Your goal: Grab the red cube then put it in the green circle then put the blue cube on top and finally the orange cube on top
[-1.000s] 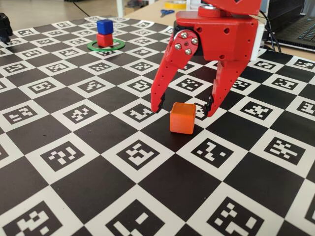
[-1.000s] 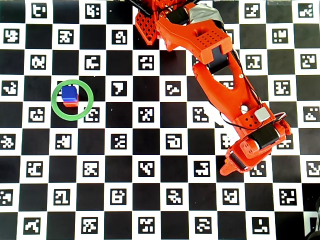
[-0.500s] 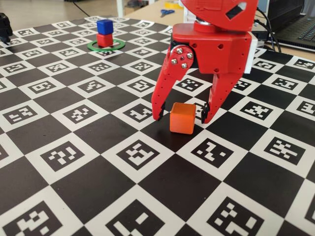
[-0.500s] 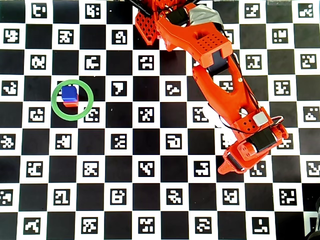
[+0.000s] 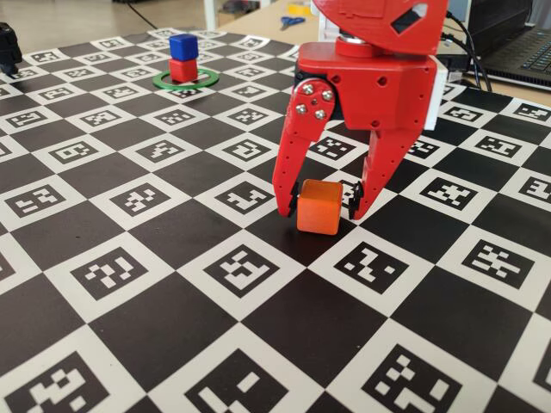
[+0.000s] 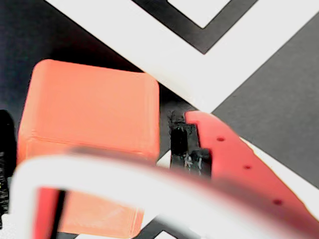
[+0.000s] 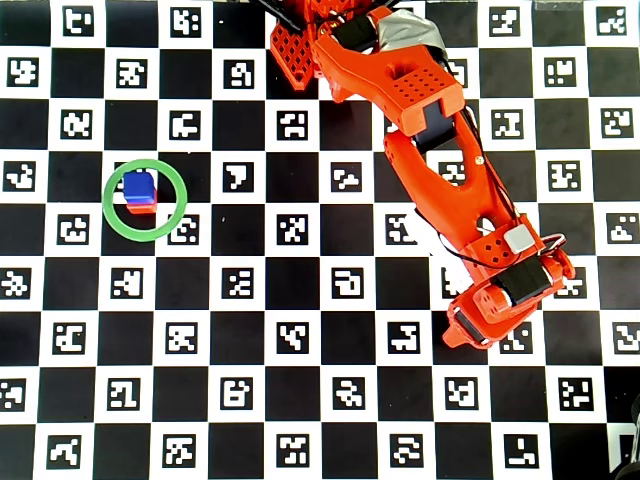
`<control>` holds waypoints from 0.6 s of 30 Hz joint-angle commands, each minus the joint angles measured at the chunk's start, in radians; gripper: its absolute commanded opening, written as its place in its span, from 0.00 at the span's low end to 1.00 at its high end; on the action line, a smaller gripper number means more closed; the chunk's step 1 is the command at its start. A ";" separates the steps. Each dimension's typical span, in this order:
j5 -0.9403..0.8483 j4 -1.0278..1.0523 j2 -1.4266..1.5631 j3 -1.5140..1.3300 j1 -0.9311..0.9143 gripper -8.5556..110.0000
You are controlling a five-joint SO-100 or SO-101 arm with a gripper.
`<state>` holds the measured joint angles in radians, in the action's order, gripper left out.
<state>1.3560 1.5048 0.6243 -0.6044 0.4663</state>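
The orange cube [image 5: 319, 206] sits on the checkered mat, and my red gripper [image 5: 323, 211] is lowered around it. The jaws are open on either side; in the wrist view the left pad is at the orange cube [image 6: 89, 104] and the right fingertip [image 6: 180, 134] stands a small gap off. In the overhead view the arm's wrist hides this cube. Far back left, the blue cube [image 5: 182, 46] rests on the red cube [image 5: 182, 70] inside the green circle [image 5: 164, 83]. The overhead view shows the same stack: blue cube [image 7: 139, 185], red cube [image 7: 141, 208], green circle [image 7: 182, 200].
The mat of black and white marker squares [image 5: 129, 275] covers the table. A laptop [image 5: 525, 47] and cables lie behind the arm at the right, scissors [image 5: 293, 21] at the back, a black object [image 5: 7, 47] at the left edge. The arm's base [image 7: 300, 50] is at the top.
The gripper has come down over the orange cube and its jaws have narrowed, the left finger swinging in to the cube's side. The stack in the ring has not moved.
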 commanded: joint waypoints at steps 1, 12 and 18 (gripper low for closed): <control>-0.005 -0.011 0.046 0.061 -0.012 0.27; -0.051 -0.006 0.107 0.044 -0.031 0.24; -0.114 0.009 0.181 0.011 -0.051 0.22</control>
<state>1.2640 1.5048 0.6289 -0.6044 0.4310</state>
